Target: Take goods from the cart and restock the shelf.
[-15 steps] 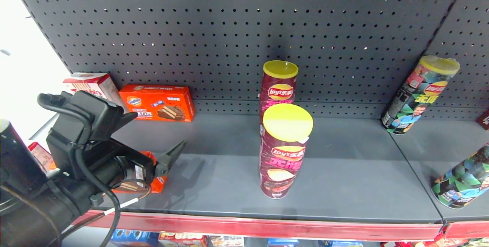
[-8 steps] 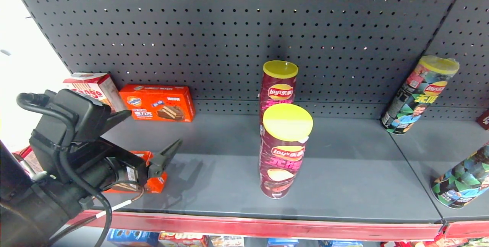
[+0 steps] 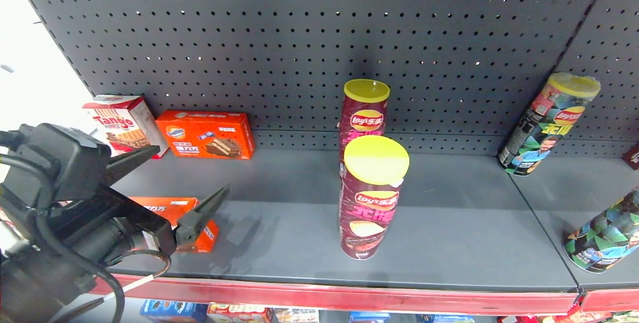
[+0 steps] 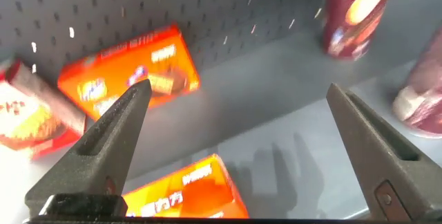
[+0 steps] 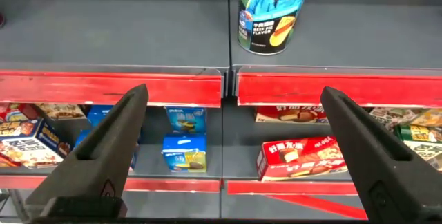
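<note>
Restocking was judged to be partly done. One orange box (image 3: 159, 207) (image 4: 186, 193) was seen lying flat on the grey shelf (image 3: 449, 233), close to the red front lip (image 3: 349, 298). The left gripper (image 3: 192, 170) (image 4: 239, 89) was held just over it, fingers spread wide with nothing gripped; whether the box was touched could not be told. A second orange box (image 3: 204, 134) and a red-and-white box (image 3: 122, 121) were set against the pegboard back (image 3: 299, 38). The right gripper (image 5: 235, 91) was likewise spread wide and empty, held low before the stocked lower shelves (image 5: 186, 148). Further goods were presumably left to be brought from the cart.

For movement, a broad bare stretch of shelf was offered between the front orange box and the front maroon can (image 3: 372, 198), behind which a rear maroon can (image 3: 364, 113) was stood. More room was left between those cans and the green cans (image 3: 546, 123) at the right. The lip, the pegboard and the tall upright cans were judged the edges to be minded.
</note>
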Available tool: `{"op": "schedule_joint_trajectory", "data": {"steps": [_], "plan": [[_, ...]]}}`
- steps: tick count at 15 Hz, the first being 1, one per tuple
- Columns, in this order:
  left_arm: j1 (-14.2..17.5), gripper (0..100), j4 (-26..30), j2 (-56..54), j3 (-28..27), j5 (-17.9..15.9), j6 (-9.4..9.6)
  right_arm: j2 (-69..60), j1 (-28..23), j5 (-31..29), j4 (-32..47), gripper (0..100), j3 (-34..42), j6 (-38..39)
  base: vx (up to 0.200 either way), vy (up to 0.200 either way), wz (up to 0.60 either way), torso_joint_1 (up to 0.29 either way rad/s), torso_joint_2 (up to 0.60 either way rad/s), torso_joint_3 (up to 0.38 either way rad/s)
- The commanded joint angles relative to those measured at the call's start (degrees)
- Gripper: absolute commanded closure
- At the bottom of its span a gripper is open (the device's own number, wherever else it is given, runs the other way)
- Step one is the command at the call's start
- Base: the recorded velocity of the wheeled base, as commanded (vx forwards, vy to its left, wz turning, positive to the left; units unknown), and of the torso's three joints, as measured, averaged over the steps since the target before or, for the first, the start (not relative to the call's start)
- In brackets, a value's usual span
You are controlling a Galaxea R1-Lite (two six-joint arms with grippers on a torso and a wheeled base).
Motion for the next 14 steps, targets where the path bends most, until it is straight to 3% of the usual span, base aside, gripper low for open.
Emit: {"op": "schedule_joint_trajectory", "data": {"steps": [1,2,5,6,7,8,9,10,11,12,14], "plan": [[-0.44,0,0.37,-5.30,0.00,-1.50,0.03,0.04,0.00,-0.02,-0.01,0,0.00,-0.06,0.000,0.000,0.00,0.000,0.00,0.000],[0.35,0,0.72,-8.03,1.32,-1.50,-0.41,0.04,0.00,-0.02,-0.01,0,0.00,-0.06,0.000,0.000,0.00,0.000,0.00,0.000],[0.00,0,3.62,-23.85,12.13,-1.06,-1.46,0.04,0.00,-0.02,-0.01,0,0.00,0.03,0.000,0.000,0.00,0.000,0.00,0.000],[0.00,0,7.58,-28.68,12.84,-1.06,-1.46,0.04,0.00,-0.02,-0.01,0,0.00,-0.06,0.000,0.000,0.00,0.000,0.00,0.000],[2.20,0,15.05,-35.19,13.01,-1.24,-1.46,0.04,0.00,-0.02,-0.01,0,0.00,-0.06,0.000,0.000,0.00,0.000,0.00,0.000],[5.98,0,18.83,-39.05,13.54,-1.50,-1.46,0.04,0.00,-0.02,-0.01,0,0.00,-0.06,0.000,0.000,0.00,0.000,0.00,0.000],[15.12,0,21.46,-45.47,16.97,-4.93,-1.38,0.04,0.00,-0.02,-0.01,0,0.00,0.03,0.000,0.000,0.00,0.000,0.00,0.000],[19.78,0,21.73,-47.75,20.39,-8.80,-1.55,0.04,0.00,-0.02,-0.01,0,0.00,0.03,0.000,0.000,0.00,0.000,0.00,0.000],[23.55,0,24.54,-51.88,20.39,-11.87,-2.08,0.04,0.00,-0.02,-0.01,0,0.00,-0.06,0.000,0.000,0.00,0.000,0.00,0.000],[26.37,0,32.27,-58.39,20.39,-13.54,-3.31,0.04,0.00,-0.02,-0.01,0,0.00,0.03,0.000,0.000,0.00,0.000,0.00,0.000],[29.00,0,42.03,-66.21,20.39,-13.63,-4.72,0.04,0.00,-0.02,-0.01,0,0.00,-0.06,0.000,0.000,0.00,0.000,0.00,0.000]]}}
